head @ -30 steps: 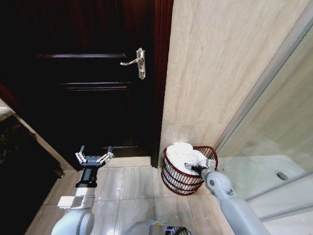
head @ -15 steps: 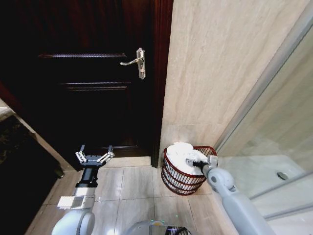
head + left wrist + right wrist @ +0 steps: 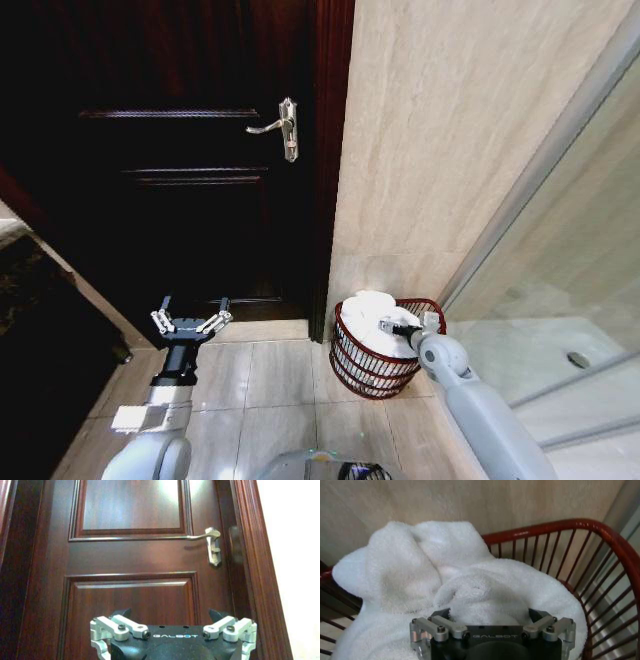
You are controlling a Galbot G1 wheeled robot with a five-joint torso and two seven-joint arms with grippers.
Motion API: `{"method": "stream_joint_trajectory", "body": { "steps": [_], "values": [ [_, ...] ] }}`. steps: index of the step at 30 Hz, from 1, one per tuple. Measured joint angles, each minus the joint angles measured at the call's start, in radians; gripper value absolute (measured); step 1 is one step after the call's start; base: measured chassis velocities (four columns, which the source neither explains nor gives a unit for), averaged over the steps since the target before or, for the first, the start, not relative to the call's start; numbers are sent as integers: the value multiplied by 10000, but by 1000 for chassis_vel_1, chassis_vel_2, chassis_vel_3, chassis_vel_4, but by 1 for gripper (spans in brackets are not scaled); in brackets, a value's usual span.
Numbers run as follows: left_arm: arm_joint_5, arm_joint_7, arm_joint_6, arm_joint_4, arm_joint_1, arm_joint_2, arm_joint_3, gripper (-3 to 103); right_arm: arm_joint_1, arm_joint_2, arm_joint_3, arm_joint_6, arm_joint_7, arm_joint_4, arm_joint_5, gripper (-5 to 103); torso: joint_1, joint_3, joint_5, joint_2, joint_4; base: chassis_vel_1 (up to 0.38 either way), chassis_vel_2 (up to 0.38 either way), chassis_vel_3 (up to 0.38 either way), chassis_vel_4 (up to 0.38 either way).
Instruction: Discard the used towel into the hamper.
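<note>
The hamper (image 3: 352, 367) is a small round basket of dark red bands on the floor at the foot of the beige wall, just right of the door frame. A white towel (image 3: 363, 310) lies bunched inside it, heaped over the rim on the door side. My right gripper (image 3: 389, 326) is over the hamper's mouth, open, with its fingers resting against the towel. The right wrist view has the towel (image 3: 420, 566) folded in front of the right gripper (image 3: 490, 613) and the hamper's red rim (image 3: 600, 532) behind. My left gripper (image 3: 190, 321) is held open low before the door.
A dark wooden door (image 3: 180, 190) with a silver lever handle (image 3: 282, 126) is shut on the left. A beige tiled wall (image 3: 440, 150) stands behind the hamper. A glass shower partition (image 3: 560, 290) runs along the right. Pale floor tiles (image 3: 270, 390) lie between the arms.
My right gripper has shifted a little farther over the hamper toward the wall, staying on the towel. The left arm has barely moved.
</note>
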Motion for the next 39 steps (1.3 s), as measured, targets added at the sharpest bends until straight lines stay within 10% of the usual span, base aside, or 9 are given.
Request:
{"method": "stream_joint_trajectory", "body": {
  "steps": [15,21,31,39],
  "values": [
    [117,-174,472,-206,-144,-9,166,100,-499,-351,767,372,285,2674,-252,100,0,1,-2,0,0,0,0,0,0],
    [132,-212,528,-216,-85,-172,182,100,-1456,-163,1152,2486,-139,3946,-1150,100,0,0,2,0,-1,0,0,0,0],
    [-278,-142,453,411,108,-199,310,100,-4026,1811,2401,5774,-2773,4915,-5734,100,0,0,1,0,-1,0,0,0,0],
    [-456,-137,714,637,-119,-196,232,100,-4730,2519,2699,6083,-3076,5147,-5990,100,0,0,2,0,-1,0,0,0,0]
  ]
}}
